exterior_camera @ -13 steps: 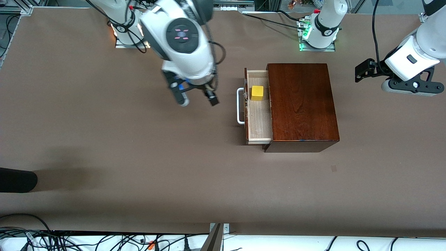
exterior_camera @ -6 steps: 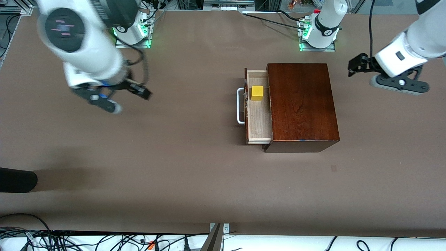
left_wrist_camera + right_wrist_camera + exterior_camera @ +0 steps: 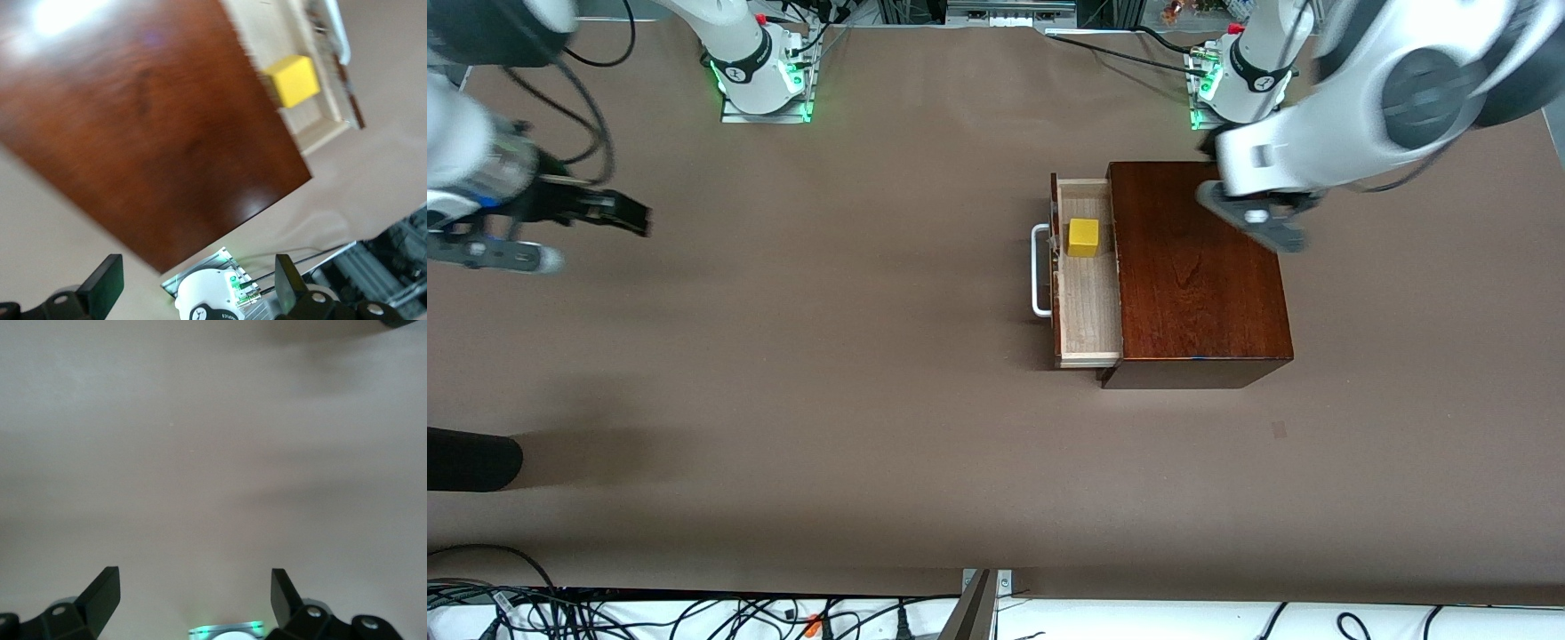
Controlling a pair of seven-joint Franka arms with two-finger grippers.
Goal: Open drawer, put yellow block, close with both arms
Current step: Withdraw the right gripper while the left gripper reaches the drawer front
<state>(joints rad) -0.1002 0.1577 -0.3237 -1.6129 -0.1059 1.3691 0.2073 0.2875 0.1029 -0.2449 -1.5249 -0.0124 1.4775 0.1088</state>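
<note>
The drawer (image 3: 1087,289) stands pulled out of the box (image 3: 1196,267), toward the right arm's end. In it sits the block (image 3: 1084,237). The left gripper (image 3: 197,283), fingers spread, hangs over the box top. The right gripper (image 3: 195,593), fingers spread, hangs over the table (image 3: 783,356), well apart from the box.

The table (image 3: 871,373) in front of the drawer (image 3: 1087,302) handle is open; the left claw (image 3: 193,293), spread wide, hangs above the box (image 3: 1196,267).
</note>
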